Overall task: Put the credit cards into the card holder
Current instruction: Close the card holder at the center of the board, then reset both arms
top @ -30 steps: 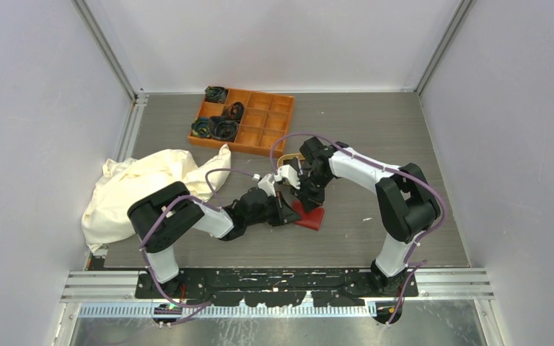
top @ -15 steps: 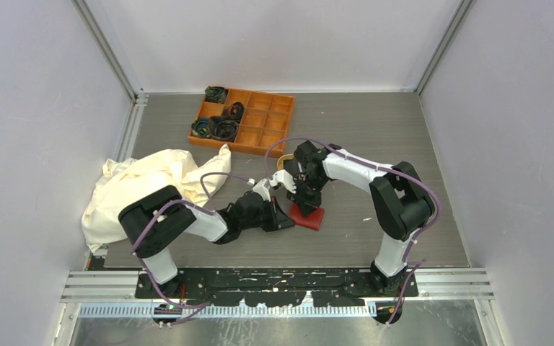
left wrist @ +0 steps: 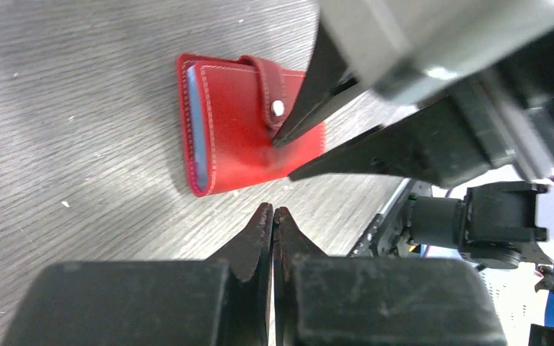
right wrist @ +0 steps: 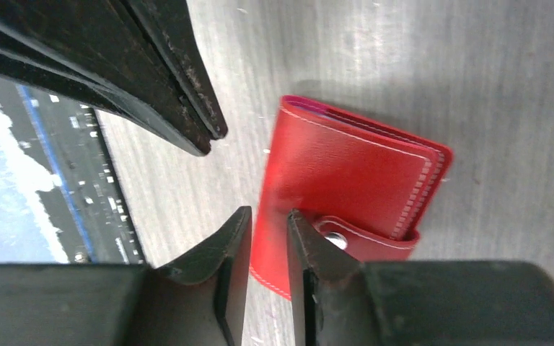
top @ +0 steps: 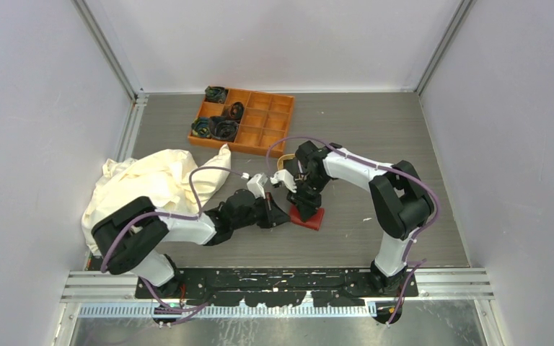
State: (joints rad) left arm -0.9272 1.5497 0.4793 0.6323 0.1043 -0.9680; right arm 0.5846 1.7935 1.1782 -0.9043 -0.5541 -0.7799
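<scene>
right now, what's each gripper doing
left gripper: closed, empty
right gripper: slightly open over the card holder, nothing gripped

Look to the far side of the grey wood-grain tabletop (top: 389,130) and you'll find a shallow orange plastic box divided into square compartments (top: 270,122), sitting left of centre. Several of its left-hand compartments hold dark coiled bundles (top: 216,128) (too small for you to tell what they are); the compartments on its right show only orange floor. Along the tabletop's left edge you have a crumpled cream cloth (top: 148,184), one pointed corner reaching up close to the box's near rim. Near the middle, a curved tan rim (top: 286,156) peeks out, mostly hidden. Pale walls (top: 274,36) and aluminium frame rails (top: 108,50) enclose everything.
</scene>
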